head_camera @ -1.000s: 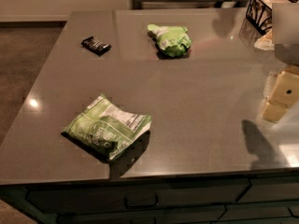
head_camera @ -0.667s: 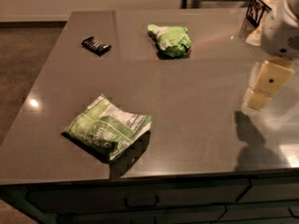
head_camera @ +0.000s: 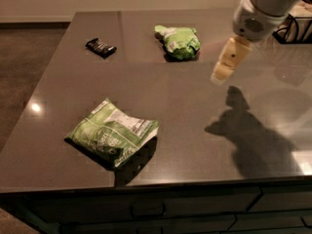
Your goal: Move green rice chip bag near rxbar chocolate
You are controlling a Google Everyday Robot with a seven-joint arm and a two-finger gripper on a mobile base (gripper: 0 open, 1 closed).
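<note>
The green rice chip bag [head_camera: 179, 42], lumpy and lime green with a white patch, lies at the back middle of the dark table [head_camera: 195, 111]. The rxbar chocolate [head_camera: 101, 47], a small black wrapper, lies at the back left, well apart from the bag. My gripper [head_camera: 222, 74] hangs above the table to the right of the green rice chip bag, a little nearer the front, and touches nothing. It holds nothing that I can see.
A larger flat green bag with a white nutrition label [head_camera: 113, 133] lies at the front left. A dark wire basket [head_camera: 295, 28] stands at the back right edge. The arm's shadow [head_camera: 243, 126] falls on the table's right side.
The arm and gripper have moved left and farther over the table, toward the green rice chip bag. The bags and the bar have not moved.
</note>
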